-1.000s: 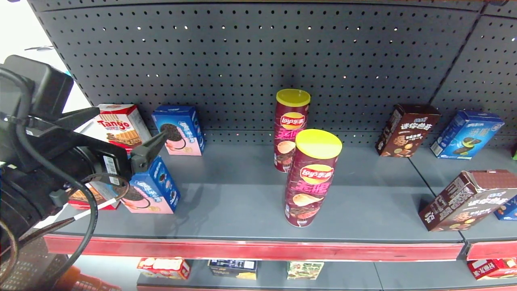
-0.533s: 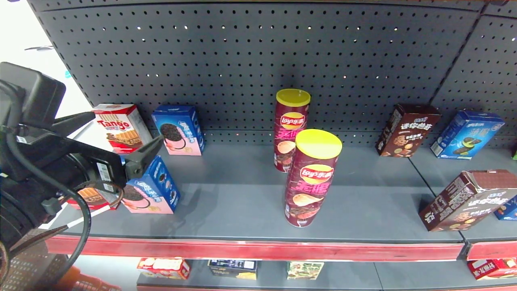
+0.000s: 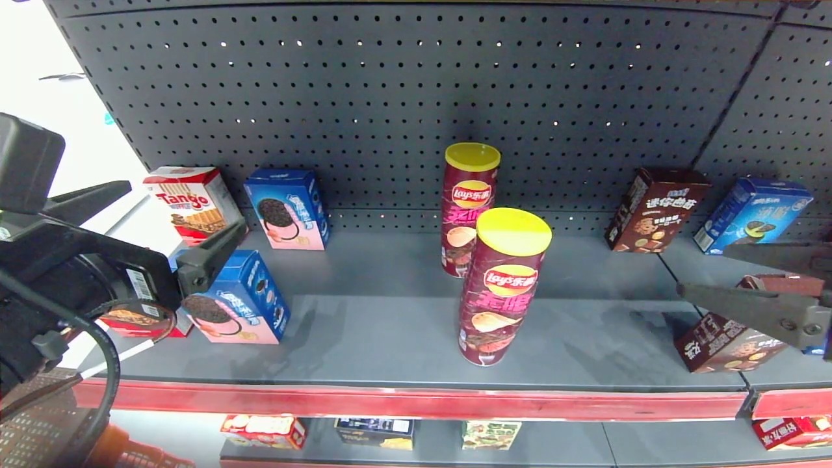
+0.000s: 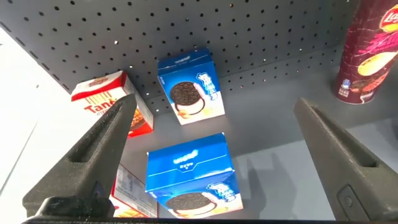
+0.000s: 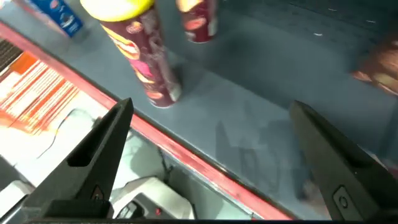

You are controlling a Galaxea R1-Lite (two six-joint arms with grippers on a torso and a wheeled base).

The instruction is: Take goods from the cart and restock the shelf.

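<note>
on my head feed the left gripper [image 3: 187, 205] hangs at the left end of the grey shelf [image 3: 377, 325], its two fingers spread wide with nothing between them. through its wrist camera i look between those fingers at the front blue cookie box [image 4: 189, 171], which stands near the shelf's red lip. the back blue cookie box [image 4: 189, 93] is upright against the pegboard [image 3: 390, 97] behind it, and the red and white wafer box [image 4: 109, 102] is just beside that one. the right gripper [image 3: 702, 268] sits at the right end of the shelf, also spread apart and empty, in front of a tilted brown biscuit box [image 3: 721, 341] near the lip. mid-shelf, the front chip can [image 3: 504, 286] stands upright with its yellow lid on. the back chip can [image 3: 469, 208] stands just behind it, closer to the pegboard. further right, a second brown box [image 3: 653, 208] and a blue box [image 3: 751, 214] stand at the back. small packets line the lower shelf [image 3: 572, 445].
</note>
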